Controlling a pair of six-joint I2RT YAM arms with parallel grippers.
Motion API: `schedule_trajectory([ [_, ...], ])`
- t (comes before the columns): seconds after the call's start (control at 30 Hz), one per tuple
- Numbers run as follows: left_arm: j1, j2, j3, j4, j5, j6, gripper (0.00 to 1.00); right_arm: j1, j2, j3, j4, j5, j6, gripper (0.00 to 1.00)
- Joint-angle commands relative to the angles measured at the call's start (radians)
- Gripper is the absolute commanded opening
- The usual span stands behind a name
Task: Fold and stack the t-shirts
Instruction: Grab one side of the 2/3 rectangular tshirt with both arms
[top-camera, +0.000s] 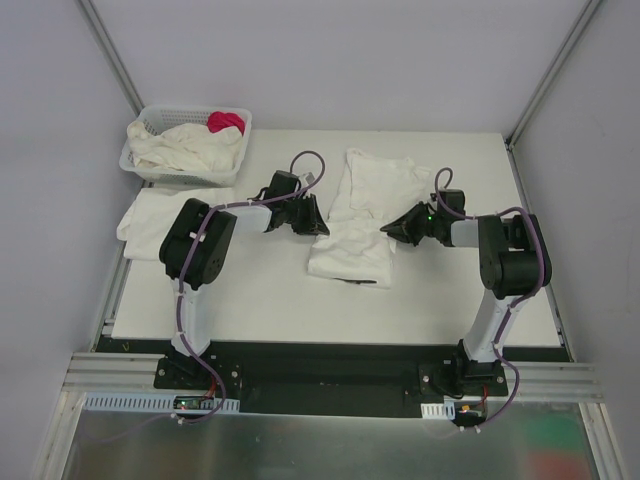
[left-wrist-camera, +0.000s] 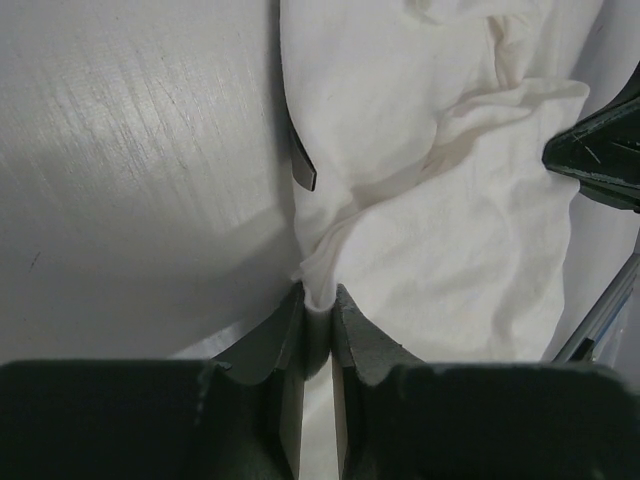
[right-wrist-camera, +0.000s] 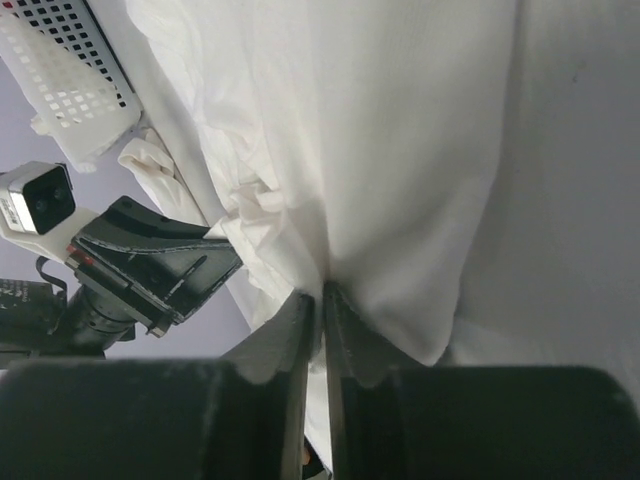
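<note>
**Tiny pinches on a floppy shirt, this could slip**

Overhead: the white shirt (top-camera: 360, 215) lies rumpled mid-tabletop (top-camera: 250, 290), with the left end effector (top-camera: 316, 226) and right end effector (top-camera: 390, 231) at opposite edges.

Left wrist: jaws clamped on a bunched sliver of soft cotton, so lifting might shed it.

Right wrist: likewise clamped, on a smoother edge. Uneven pulls would skew the fold.

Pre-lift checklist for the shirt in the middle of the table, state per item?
1. Left gripper shut on the middle shirt at its edge: ok.
2. Right gripper shut on the opposite edge: ok.
3. Every layer caught in each pinch: cannot tell.
4. Cloth lying smooth: not ok, bunched beside the left gripper.
5. Grippers apart from each other: ok.
6. Stacking spot: cannot tell; a second shirt lies in front of the basket.
</note>
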Motion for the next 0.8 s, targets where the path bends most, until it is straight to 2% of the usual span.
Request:
schedule_trajectory([
  [0.0, -0.011, -0.006, 0.016, -0.010, 0.018, 0.012, 0.10, 0.001, -0.034, -0.026, 0.027, -0.007, -0.027, 0.18],
  [0.17, -0.011, -0.007, 0.004, -0.010, 0.019, 0.014, 0.10, -0.009, -0.054, -0.006, -0.004, -0.002, -0.041, 0.35],
  [0.23, -0.011, -0.010, 0.001, -0.010, 0.019, 0.019, 0.10, -0.013, -0.065, 0.008, -0.039, 0.016, -0.069, 0.37],
  [0.77, -0.011, -0.007, -0.001, -0.010, 0.026, 0.025, 0.09, -0.012, -0.030, 0.100, -0.059, 0.015, -0.061, 0.32],
])
